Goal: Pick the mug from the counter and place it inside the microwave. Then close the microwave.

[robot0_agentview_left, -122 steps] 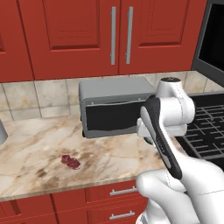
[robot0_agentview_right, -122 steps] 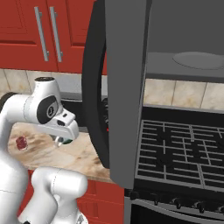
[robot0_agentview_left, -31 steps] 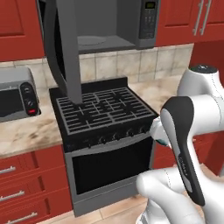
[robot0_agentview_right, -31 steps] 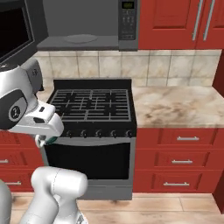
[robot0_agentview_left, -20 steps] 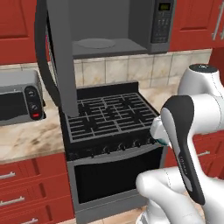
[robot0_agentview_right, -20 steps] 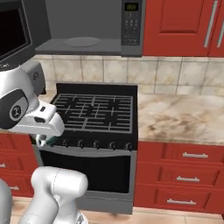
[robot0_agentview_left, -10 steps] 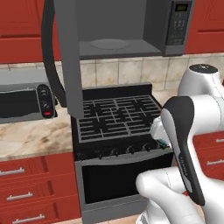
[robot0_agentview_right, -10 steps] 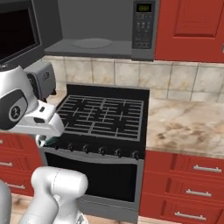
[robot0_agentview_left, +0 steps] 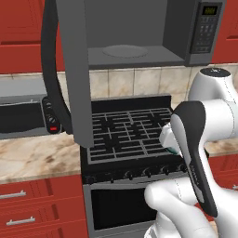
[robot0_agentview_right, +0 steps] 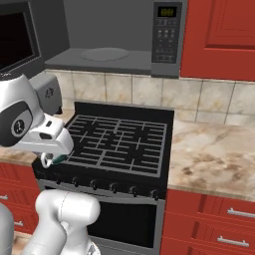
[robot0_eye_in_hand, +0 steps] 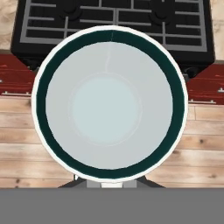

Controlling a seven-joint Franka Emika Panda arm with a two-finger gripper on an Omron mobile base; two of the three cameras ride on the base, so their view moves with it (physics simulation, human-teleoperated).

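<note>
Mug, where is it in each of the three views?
Left base view: mug right of centre, peeking from behind the arm, at the stove's front.
Right base view: lower left, green sliver at the stove's front-left corner.
Hand view: centre, seen into its mouth.
Shared landmark: the stove.

A white inside ringed by a dark teal band is shown by the mug [robot0_eye_in_hand: 111,107]. The microwave [robot0_agentview_left: 139,35] is dark grey with a green display. The stove [robot0_agentview_right: 117,142] is black-grated, the worktop [robot0_agentview_right: 214,154] beige-brown marbled, the drawers [robot0_agentview_right: 209,221] red.
</note>
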